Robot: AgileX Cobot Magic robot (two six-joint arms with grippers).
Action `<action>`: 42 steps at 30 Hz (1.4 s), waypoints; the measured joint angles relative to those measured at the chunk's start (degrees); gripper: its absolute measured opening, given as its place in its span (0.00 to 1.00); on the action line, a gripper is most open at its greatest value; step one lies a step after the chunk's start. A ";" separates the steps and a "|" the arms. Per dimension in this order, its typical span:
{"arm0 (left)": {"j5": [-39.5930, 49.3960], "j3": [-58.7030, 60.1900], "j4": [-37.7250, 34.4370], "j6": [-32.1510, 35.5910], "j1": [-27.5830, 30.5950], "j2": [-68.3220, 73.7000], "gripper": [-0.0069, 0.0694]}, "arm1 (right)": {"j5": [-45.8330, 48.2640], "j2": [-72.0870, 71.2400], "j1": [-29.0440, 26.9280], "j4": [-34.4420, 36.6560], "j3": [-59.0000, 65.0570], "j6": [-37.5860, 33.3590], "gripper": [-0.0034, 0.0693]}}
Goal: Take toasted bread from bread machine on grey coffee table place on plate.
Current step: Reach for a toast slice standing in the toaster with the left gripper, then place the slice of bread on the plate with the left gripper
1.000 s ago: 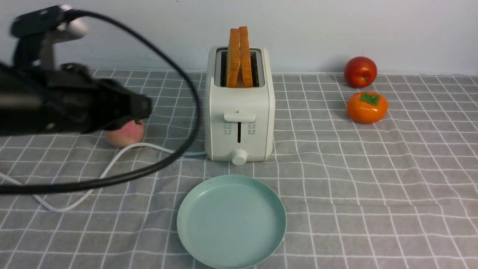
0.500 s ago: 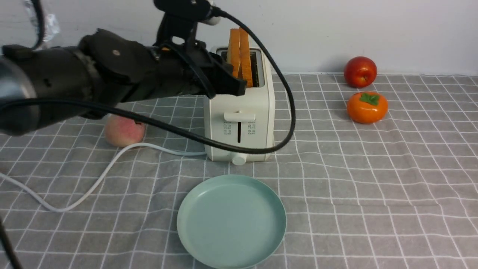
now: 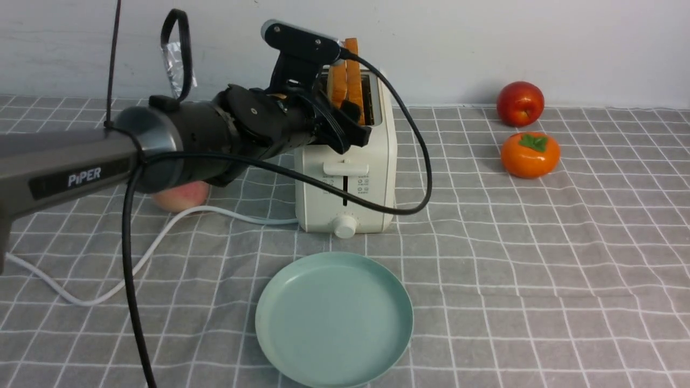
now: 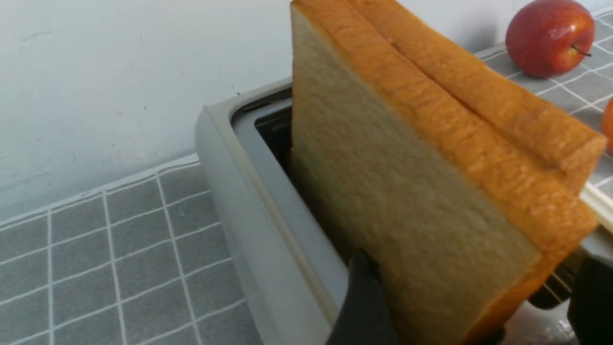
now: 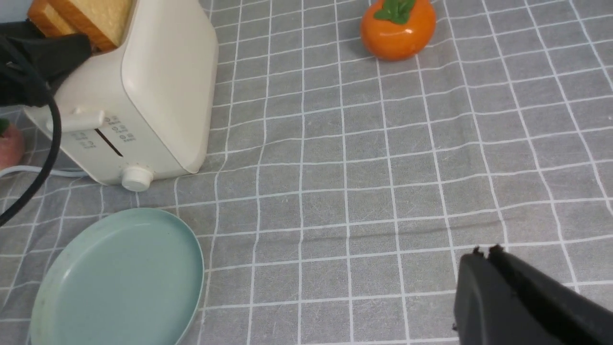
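Note:
Two slices of toasted bread [image 3: 346,67] stand leaning together in the slot of the cream-white bread machine [image 3: 345,183] on the grey coffee table [image 3: 539,242]. My left gripper [image 3: 347,123] is at the machine's top, open, one finger on each side of the near corner of the toasted bread [image 4: 407,182]. In the left wrist view one dark finger [image 4: 364,297] lies close against the pale face; the other finger [image 4: 591,302] stands apart beyond the crust. The mint-green plate [image 3: 334,318] lies bare in front of the machine. My right gripper [image 5: 483,251] hovers shut over the cloth.
A red apple [image 3: 520,103] and an orange persimmon [image 3: 530,154] sit at the back right. A peach [image 3: 180,196] lies left of the machine, half hidden by my left arm. The machine's white cord [image 3: 108,291] trails across the left cloth. My arm's black cable hangs before the machine's front.
My left arm swung from the far left down and rightward to the machine's top. Its jaws went from shut to wide open around the toast. The right gripper stayed put.

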 joint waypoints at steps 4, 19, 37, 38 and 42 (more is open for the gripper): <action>-2.55 0.00 0.05 0.00 0.00 0.06 0.47 | -0.02 0.00 0.00 -0.45 0.00 0.00 0.05; -0.97 0.00 -1.92 0.15 -0.05 -8.24 0.14 | -0.22 0.00 0.00 -0.53 0.00 0.00 0.07; 18.25 24.47 -30.59 7.52 0.01 -43.68 0.14 | 1.39 0.00 0.00 2.30 0.00 0.00 0.09; 18.80 24.47 -30.59 7.13 0.01 -43.68 0.14 | 1.39 0.00 0.00 2.51 0.00 0.00 0.09; 30.78 30.85 -26.68 -3.85 0.01 -45.65 0.14 | 1.39 0.00 0.00 4.27 0.00 0.00 0.10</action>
